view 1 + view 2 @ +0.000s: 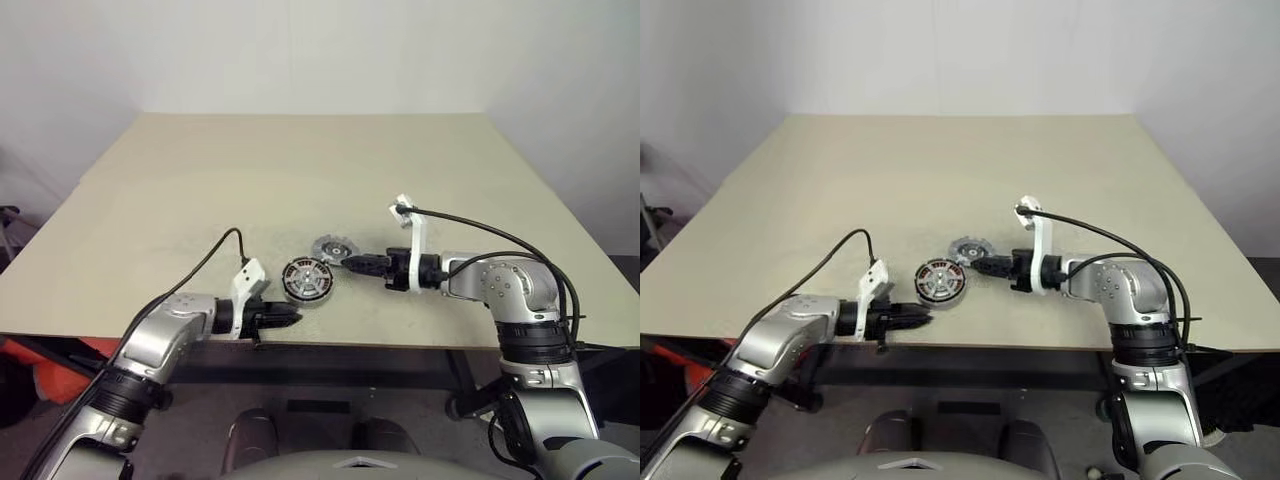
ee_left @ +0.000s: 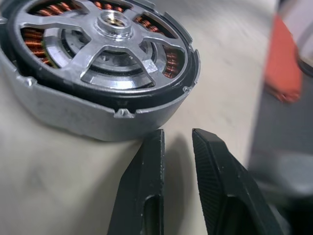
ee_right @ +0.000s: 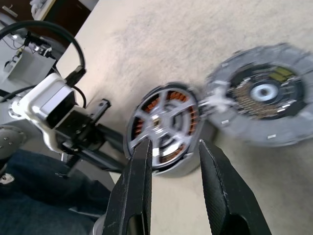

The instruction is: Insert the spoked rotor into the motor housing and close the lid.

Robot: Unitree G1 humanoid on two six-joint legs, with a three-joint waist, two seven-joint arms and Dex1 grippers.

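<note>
1. Pale beige worktop [image 1: 300,170], bare apart from the motor parts, white wall behind. All parts sit near my front edge, between the two arms.
2. Housing [image 1: 307,280] rests tilted on the worktop, open face up. Rotor [image 2: 105,46] already sits inside it: silver spokes and hub lie within the rim, copper windings showing through the gaps. I judge the insertion done.
3. Lid [image 1: 333,249] lies just beyond the housing, on its right side, touching or nearly touching its rim; I cannot tell which. It rests flat with its inner face up, so it likely needs turning over before it closes the housing.
4. Left claw [image 1: 285,318] is low at the worktop edge, just beside the housing wall, fingers [image 2: 146,181] a narrow gap apart and empty. Seems placed to brace the housing from the near side.
5. Right claw [image 1: 352,264] points across at the lid and housing, jaws apart with nothing between them; the right wrist view looks down its fingers [image 3: 134,191] at the housing. Placed, I judge, to take the lid.
6. In the way: the lid hugs the housing, leaving little room for a finger on that side. Cables loop over both wrists but hang clear of the parts.
</note>
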